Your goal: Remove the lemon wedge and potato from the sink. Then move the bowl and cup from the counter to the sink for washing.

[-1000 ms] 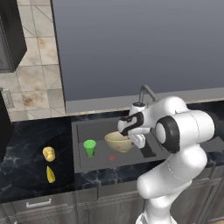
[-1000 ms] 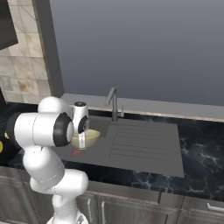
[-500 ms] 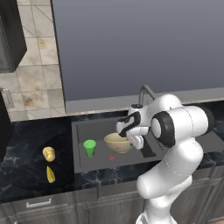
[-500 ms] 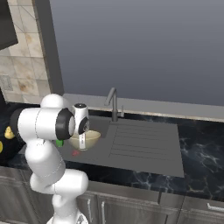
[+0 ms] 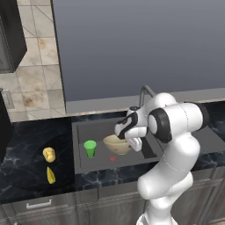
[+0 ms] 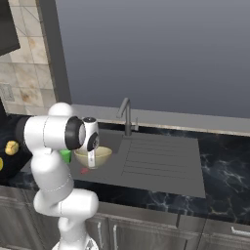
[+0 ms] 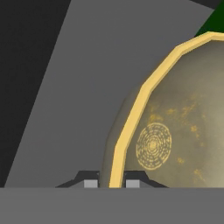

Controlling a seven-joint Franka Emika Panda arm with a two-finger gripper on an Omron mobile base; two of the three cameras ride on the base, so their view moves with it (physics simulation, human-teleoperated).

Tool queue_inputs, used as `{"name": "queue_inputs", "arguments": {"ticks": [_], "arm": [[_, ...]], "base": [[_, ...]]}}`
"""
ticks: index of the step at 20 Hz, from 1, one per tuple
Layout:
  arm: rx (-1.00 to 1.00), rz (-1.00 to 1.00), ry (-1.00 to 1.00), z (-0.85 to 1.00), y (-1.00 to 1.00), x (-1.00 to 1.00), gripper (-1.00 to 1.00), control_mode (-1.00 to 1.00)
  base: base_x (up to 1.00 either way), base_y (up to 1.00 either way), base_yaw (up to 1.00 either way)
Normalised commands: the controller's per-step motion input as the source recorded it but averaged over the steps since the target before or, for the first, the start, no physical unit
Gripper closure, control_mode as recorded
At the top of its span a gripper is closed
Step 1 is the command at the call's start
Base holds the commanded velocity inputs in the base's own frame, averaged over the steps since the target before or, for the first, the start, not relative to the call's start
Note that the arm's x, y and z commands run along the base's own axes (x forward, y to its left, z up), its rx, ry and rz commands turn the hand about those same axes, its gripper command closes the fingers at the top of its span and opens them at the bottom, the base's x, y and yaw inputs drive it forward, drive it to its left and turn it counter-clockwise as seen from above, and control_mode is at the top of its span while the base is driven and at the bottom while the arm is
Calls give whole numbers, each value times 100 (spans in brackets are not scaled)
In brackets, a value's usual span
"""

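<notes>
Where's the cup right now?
The cup stands upright in the left part of the sink, just left of the bowl that the gripper grips by its rim; the left base view shows it best.

Flat, even rendered light, no glare or hard highlights. Soft faint shadows inside the sink [image 5: 83, 158]. Base views sharp edge to edge, no lens distortion. Hand view close-up: bowl [image 7: 183, 113] texture slightly soft, pixelated rim edges.
</notes>
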Motion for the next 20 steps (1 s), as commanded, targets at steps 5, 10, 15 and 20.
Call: {"name": "queue_inputs", "arguments": {"ticks": [5, 10, 15, 20], "arm": [[0, -1, 0, -16, 1, 10, 100, -100], [0, -2, 0, -18, 1, 12, 100, -100], [0, -2, 0, -17, 2, 12, 100, -100], [0, -3, 0, -19, 0, 10, 100, -100]], "base": [[0, 0, 0], [0, 0, 0], [0, 0, 0], [0, 0, 0]]}}
